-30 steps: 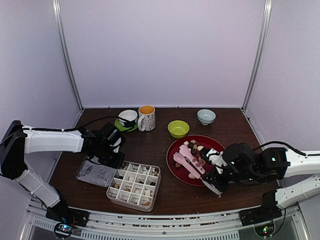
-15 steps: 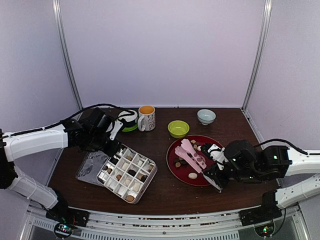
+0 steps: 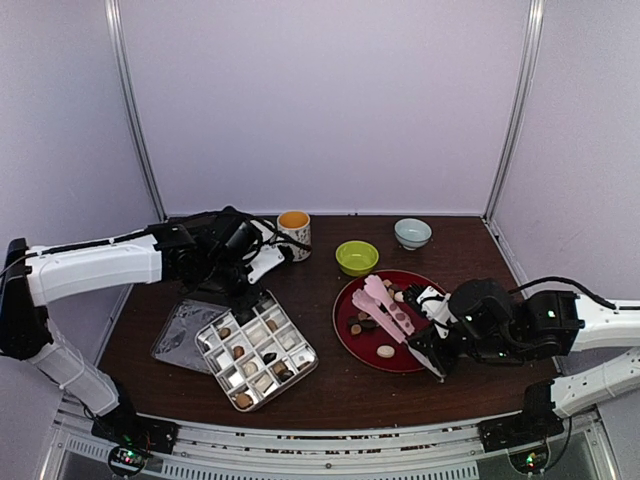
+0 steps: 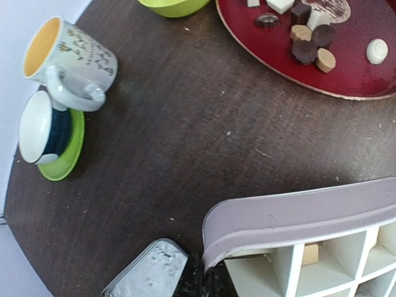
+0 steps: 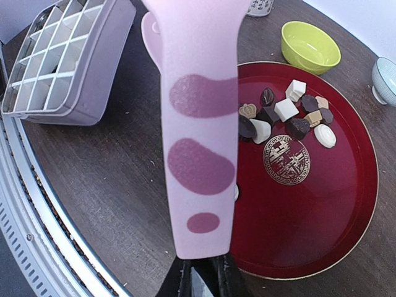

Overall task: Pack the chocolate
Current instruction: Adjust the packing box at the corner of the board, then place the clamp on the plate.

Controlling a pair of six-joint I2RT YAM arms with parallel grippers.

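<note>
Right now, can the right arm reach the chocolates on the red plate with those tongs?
Probably yes. The right gripper is shut on the pink tongs over the red plate; the chocolates lie uncovered beside them, and the left gripper is away at the compartment box.

I count one red plate, one pair of pink tongs, one box of sixteen cells and one silvery lid. Bowls make two, a green bowl and a pale bowl, beside one mug, one cup and one saucer. About a dozen chocolates show loose on the plate.
</note>
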